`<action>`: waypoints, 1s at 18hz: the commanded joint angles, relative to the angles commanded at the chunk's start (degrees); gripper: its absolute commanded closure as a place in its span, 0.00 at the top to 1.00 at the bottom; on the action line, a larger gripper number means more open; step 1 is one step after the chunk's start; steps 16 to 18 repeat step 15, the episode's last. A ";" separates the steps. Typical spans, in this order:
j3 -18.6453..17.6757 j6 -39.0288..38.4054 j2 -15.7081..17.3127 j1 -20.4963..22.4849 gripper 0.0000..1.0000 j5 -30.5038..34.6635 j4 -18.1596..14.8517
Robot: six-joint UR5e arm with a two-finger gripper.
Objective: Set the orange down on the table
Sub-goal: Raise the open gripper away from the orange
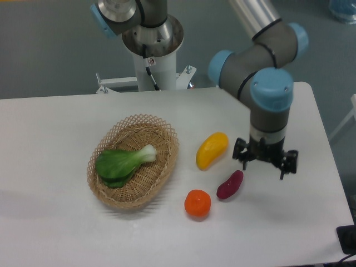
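A: Nearest the camera?
B: Orange [197, 203], resting on the white tabletop [55, 233], just right of the wicker basket [133, 192].
A: Touching anything?
B: Apart from the rest, though near the purple oblong item [229, 184] lying up and to its right.
A: Further back?
B: Yellow elongated fruit [211, 150], tilted, between basket and arm. In the basket, a leafy green vegetable [122, 163] with a white stem.
A: And the pincer [265, 162]?
B: Hanging above the tabletop right of the purple item, fingers spread apart, clamped on nothing, well clear of the orange.
A: Farthest?
B: Arm base [151, 39], mounted behind the tabletop's far edge.
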 joint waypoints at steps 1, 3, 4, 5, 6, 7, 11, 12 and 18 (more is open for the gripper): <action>-0.09 2.11 0.87 0.88 1.00 -0.09 -1.76; -0.09 3.19 1.06 2.29 1.00 -0.79 -3.18; -0.09 3.80 1.06 2.90 1.00 -1.14 -3.53; 0.00 5.37 1.06 3.43 1.00 -1.05 -3.62; -0.09 5.56 1.15 3.52 1.00 -0.88 -3.62; -0.26 5.56 1.23 3.35 1.00 -0.88 -3.62; -0.44 5.56 1.41 3.08 1.00 -1.05 -3.62; -0.44 5.56 1.32 3.08 1.00 -0.97 -3.62; -0.96 5.56 1.32 3.08 1.00 -1.14 -3.19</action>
